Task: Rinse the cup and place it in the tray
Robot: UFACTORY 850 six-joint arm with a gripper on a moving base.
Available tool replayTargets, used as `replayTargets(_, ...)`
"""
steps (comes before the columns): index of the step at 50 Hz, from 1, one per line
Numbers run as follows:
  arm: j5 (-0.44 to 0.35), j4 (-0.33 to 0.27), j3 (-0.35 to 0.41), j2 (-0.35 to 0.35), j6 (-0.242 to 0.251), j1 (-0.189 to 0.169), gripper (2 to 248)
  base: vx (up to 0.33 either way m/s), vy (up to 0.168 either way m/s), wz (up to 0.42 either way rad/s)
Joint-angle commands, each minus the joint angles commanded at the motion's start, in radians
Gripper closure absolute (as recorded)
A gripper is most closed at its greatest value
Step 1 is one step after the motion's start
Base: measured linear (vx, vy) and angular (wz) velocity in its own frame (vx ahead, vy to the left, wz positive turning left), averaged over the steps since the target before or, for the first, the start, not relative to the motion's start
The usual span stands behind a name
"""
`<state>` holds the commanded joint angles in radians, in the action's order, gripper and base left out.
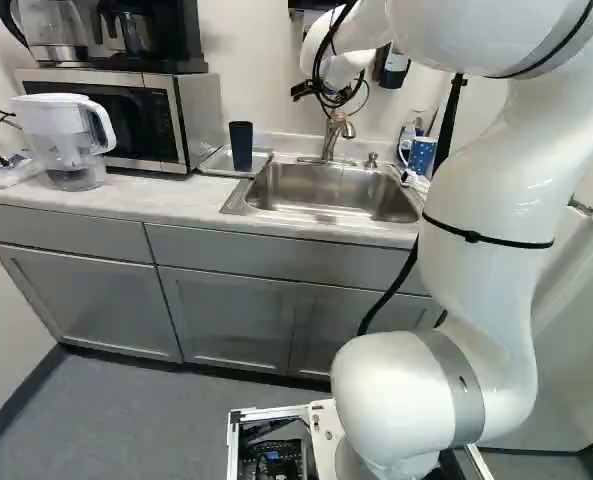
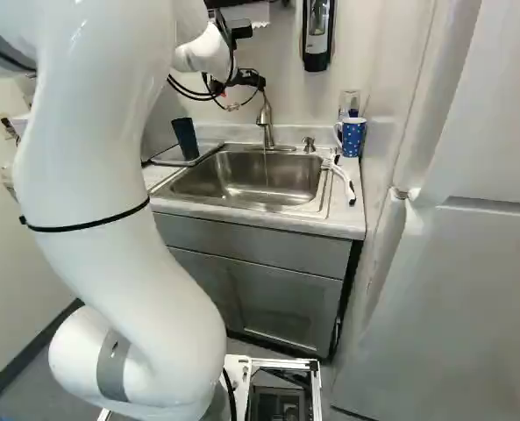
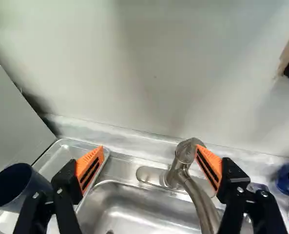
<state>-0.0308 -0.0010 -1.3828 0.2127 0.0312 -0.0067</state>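
Our tool hovers, fingers apart, by the faucet; the dark cup stands in the tray. Water seems to be running, so we should nudge the handle gently.

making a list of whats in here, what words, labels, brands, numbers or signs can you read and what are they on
No text can be read for certain.
Microwave: panel markings too small to read.
Wall dispenser: front label too small to read.
Blue thing beside the faucet: pale label, too blurred to read.
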Motion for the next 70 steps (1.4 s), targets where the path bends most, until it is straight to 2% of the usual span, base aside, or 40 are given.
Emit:
replayTargets(23,-0.001,0.000,-0.028,-0.011,0.000,-0.003,3,0.000,0.000,0.000)
replayTargets(36,-0.001,0.000,-0.079,0.035,0.000,-0.023,3,0.000,0.000,0.000)
replayTargets(47,0.004,0.000,-0.132,0.082,0.000,-0.015,3,0.000,0.000,0.000)
replayTargets(70,0.052,0.000,-0.128,0.078,0.000,-0.009,3,0.000,0.000,0.000)
